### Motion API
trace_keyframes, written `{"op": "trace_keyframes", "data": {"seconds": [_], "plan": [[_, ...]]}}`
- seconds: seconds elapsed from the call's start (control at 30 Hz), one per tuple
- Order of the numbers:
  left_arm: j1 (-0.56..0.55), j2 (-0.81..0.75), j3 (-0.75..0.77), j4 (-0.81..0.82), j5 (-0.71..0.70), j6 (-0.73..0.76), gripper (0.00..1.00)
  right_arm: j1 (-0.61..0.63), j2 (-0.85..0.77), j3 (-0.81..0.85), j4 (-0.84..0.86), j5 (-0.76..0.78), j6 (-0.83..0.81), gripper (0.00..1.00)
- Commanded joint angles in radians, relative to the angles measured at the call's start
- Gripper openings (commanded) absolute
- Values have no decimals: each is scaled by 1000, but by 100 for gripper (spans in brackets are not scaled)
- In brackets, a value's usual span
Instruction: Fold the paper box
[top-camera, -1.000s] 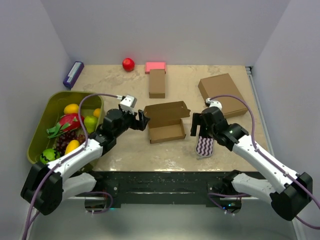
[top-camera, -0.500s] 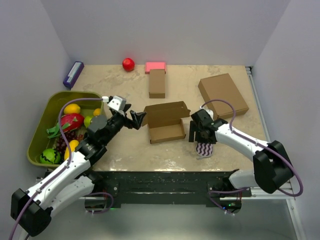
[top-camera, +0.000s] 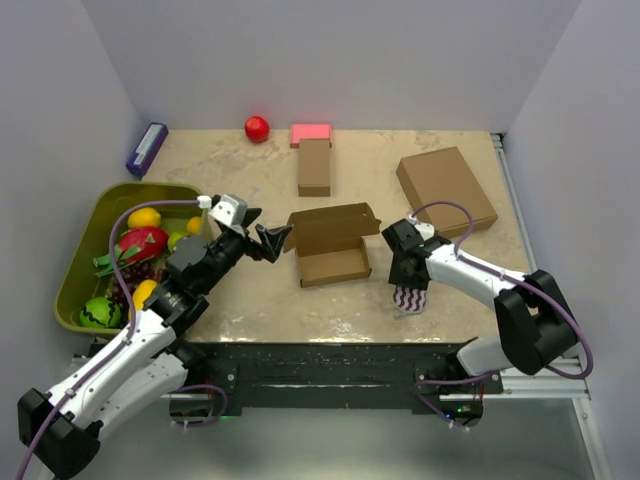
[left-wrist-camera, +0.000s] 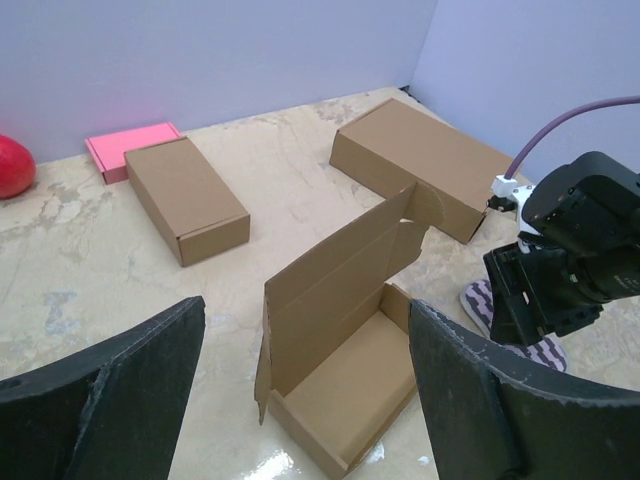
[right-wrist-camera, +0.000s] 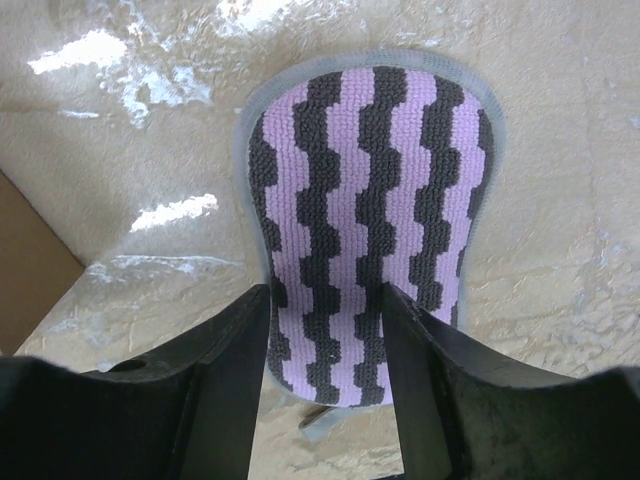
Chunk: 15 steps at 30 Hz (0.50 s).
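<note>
The paper box (top-camera: 331, 264) lies at the table's middle as a low brown tray, its lid (top-camera: 333, 227) standing up along the far side. The left wrist view shows the inside of the paper box (left-wrist-camera: 345, 375) bare. My left gripper (top-camera: 274, 240) hovers just left of the box, open, its fingers framing the box without touching it (left-wrist-camera: 305, 312). My right gripper (top-camera: 405, 272) hangs to the right of the box, pointing down over a purple-and-black striped pad (top-camera: 408, 298). Its fingers stand partly apart on either side of the pad's far end, and I see no grip.
A green bin (top-camera: 88, 225) of fruit sits at the left. At the back are a narrow brown box (top-camera: 314, 166), a pink block (top-camera: 311, 132), a red ball (top-camera: 257, 127) and a purple item (top-camera: 147, 148). A bigger brown box (top-camera: 446, 188) lies at the right rear.
My right gripper has drawn in over the striped pad and its jaws have narrowed. My left gripper has backed a little off the box's left side and opened slightly wider.
</note>
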Motion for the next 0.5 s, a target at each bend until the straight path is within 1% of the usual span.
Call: {"op": "trace_keyframes", "data": {"seconds": [0.0, 0.1, 0.17, 0.23, 0.27, 0.3, 0.37, 0.47], "plan": [[-3, -12, 47, 4, -2, 12, 86, -8, 20, -36, 58, 11, 39, 44], [-3, -9, 47, 2, -1, 13, 86, -11, 40, -53, 84, -8, 30, 31], [-3, -4, 47, 1, -1, 13, 86, -10, 59, -56, 87, -18, 19, 21], [-3, 0, 47, 1, 1, 13, 86, -11, 54, -59, 89, -23, 16, 15], [-3, 3, 49, -1, 2, 15, 86, -11, 48, -62, 89, -26, 17, 9], [-3, 5, 50, -2, 2, 15, 86, -10, 27, -64, 88, -29, 17, 5], [-3, 11, 50, -4, 2, 16, 86, -10, 1, -59, 78, -24, 20, 0], [-3, 16, 50, -4, 1, 18, 86, -10, -62, -39, 42, -18, 24, 0]]}}
